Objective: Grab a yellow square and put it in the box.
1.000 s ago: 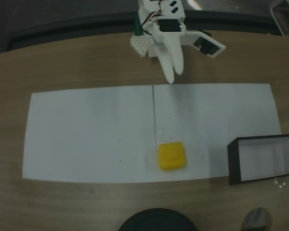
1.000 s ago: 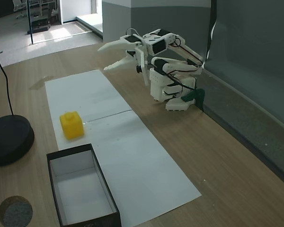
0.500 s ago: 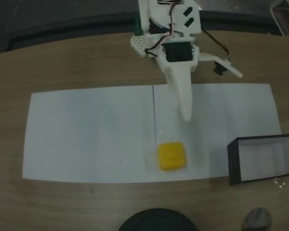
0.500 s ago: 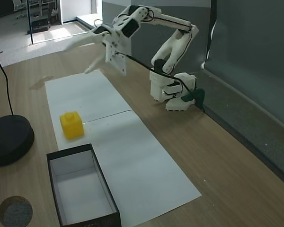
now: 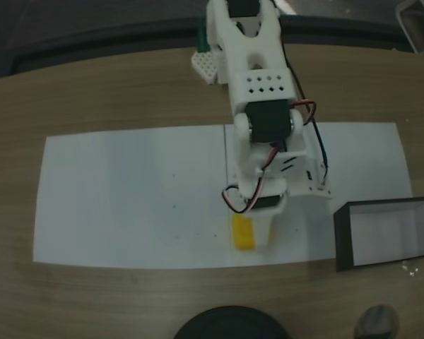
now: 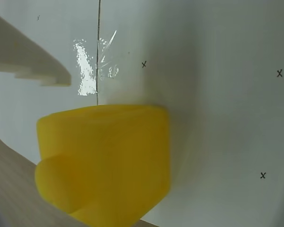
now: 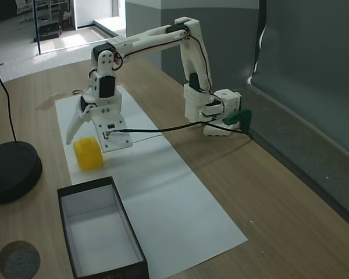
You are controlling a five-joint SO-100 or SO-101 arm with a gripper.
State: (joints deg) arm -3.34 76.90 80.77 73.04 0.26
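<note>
Yellow and rounded at its corners, the small square block (image 7: 88,154) is sitting on the white paper sheet (image 7: 163,192), well apart from the black-walled, white-floored open box (image 7: 99,231) lying at about six o'clock from it in the angled fixed view. We are seeing our white two-finger gripper (image 7: 86,135) hanging just over the block with its jaws spread wide, one finger (image 6: 31,61) showing at ten o'clock of the block in the wrist view and nothing gripped.

Arm is extending from its folded pose near the base; open gripper (image 7: 86,139) is now descending directly over the block (image 7: 88,154).
</note>
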